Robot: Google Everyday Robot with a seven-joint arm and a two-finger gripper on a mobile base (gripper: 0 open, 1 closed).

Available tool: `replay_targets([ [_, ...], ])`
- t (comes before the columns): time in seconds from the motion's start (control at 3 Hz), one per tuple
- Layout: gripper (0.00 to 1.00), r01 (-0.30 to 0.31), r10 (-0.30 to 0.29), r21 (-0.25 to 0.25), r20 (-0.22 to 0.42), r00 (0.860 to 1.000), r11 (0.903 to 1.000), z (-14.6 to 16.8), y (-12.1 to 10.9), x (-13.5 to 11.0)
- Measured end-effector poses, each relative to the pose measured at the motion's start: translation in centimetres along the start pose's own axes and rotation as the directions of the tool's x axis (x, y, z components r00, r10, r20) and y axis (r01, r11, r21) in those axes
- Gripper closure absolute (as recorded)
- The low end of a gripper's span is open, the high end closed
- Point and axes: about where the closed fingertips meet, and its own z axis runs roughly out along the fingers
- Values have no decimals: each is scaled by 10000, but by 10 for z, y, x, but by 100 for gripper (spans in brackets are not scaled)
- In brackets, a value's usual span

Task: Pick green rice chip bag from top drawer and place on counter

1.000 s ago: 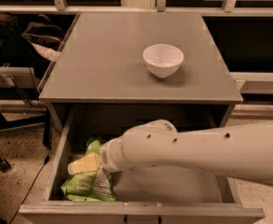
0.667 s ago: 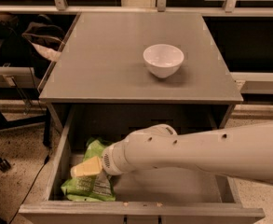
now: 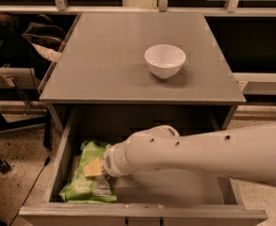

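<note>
My gripper [image 3: 94, 167] is down inside the top drawer [image 3: 184, 188], on its left side, right over the upper part of the green rice chip bag [image 3: 86, 189]. Whether it has closed on the pouch or only rests against it, I cannot tell. The bag lies flat in the near left corner, close to the left wall and the front edge.

What worries me is that the pouch is crinkly and slack, so a shallow pinch might take only a fold of film and let it slide out as I lift. It could also snag on the underside of the counter [image 3: 114, 55], since my arm [image 3: 203, 152] reaches in just below that lip.

I see nothing but the bag in the drawer, though my arm hides part of its floor. On the counter the white bowl [image 3: 164, 60] stands right of middle and looks empty, so I would set the bag down well apart from it
</note>
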Motion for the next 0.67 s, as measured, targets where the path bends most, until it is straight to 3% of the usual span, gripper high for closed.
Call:
replay_targets([
  [0.33, 81, 0, 0, 0, 0, 10000, 10000, 0, 0, 0],
  [0.67, 100, 50, -50, -36, 27, 10000, 10000, -2, 1, -1],
])
